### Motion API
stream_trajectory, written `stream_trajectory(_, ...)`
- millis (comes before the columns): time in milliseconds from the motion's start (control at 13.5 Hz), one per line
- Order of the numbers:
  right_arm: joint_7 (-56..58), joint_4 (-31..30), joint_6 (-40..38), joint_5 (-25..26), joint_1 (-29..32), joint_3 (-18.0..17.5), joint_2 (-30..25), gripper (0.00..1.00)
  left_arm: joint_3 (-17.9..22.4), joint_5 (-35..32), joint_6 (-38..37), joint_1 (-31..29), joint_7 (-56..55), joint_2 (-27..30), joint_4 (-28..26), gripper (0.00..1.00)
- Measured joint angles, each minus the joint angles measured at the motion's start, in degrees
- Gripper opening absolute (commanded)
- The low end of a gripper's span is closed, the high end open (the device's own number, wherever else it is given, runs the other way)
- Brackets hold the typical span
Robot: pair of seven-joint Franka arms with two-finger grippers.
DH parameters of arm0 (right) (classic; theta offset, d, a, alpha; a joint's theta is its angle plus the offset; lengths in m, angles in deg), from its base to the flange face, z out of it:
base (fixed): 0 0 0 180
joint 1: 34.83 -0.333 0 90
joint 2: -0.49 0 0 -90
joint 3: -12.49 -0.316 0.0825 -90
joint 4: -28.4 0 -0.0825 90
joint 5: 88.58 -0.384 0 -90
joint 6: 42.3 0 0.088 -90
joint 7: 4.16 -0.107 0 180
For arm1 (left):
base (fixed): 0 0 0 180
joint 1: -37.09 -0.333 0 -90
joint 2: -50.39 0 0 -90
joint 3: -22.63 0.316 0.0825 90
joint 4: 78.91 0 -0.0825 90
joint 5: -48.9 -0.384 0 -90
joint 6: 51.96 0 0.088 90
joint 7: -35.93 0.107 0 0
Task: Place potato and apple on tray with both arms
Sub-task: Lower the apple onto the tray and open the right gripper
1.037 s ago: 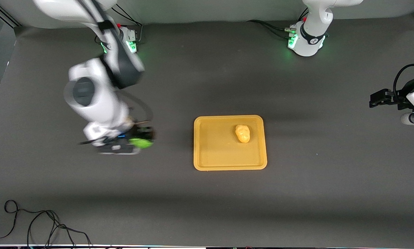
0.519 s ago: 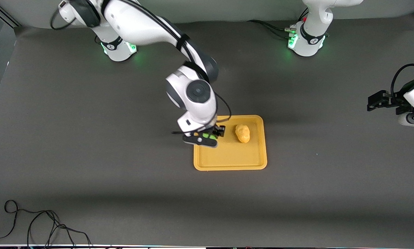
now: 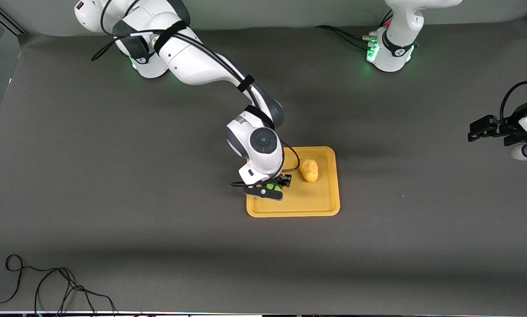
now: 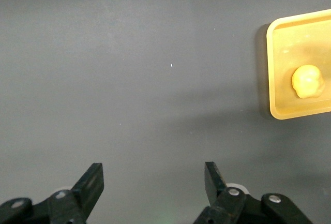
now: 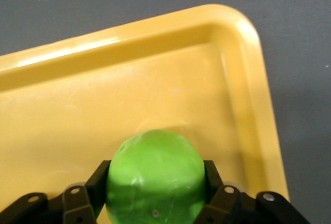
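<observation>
Right tool (image 3: 276, 186) pinching apple (image 5: 155, 177) low over tray (image 3: 321, 204), potato (image 3: 309, 170) already on it just beside; left tool (image 4: 152, 185) spread, waiting over bare worktop (image 3: 113, 220); next: lower, release apple clear of the potato.

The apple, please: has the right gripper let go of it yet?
No, the right gripper is shut on the apple over the tray.
</observation>
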Motion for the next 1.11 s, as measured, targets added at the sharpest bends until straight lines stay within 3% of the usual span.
stream_trajectory(889,0.0,1.2,-0.1,2.1,-1.2,0.6,0.8,0.33,0.1,0.0,0.0,-0.2,0.0,0.0,0.0,0.90)
stream_trajectory(963,0.0,1.2,-0.1,2.1,-1.2,0.6,0.8,0.59,0.2,0.0,0.0,-0.2,0.0,0.0,0.0,0.90)
stream_trajectory(1037,0.0,1.2,-0.1,2.1,-1.2,0.6,0.8,1.00,0.2,0.0,0.0,-0.2,0.0,0.0,0.0,0.91)
stream_trajectory(1111,0.0,1.2,-0.1,2.1,-1.2,0.6,0.8,1.00,0.2,0.0,0.0,-0.2,0.0,0.0,0.0,0.91)
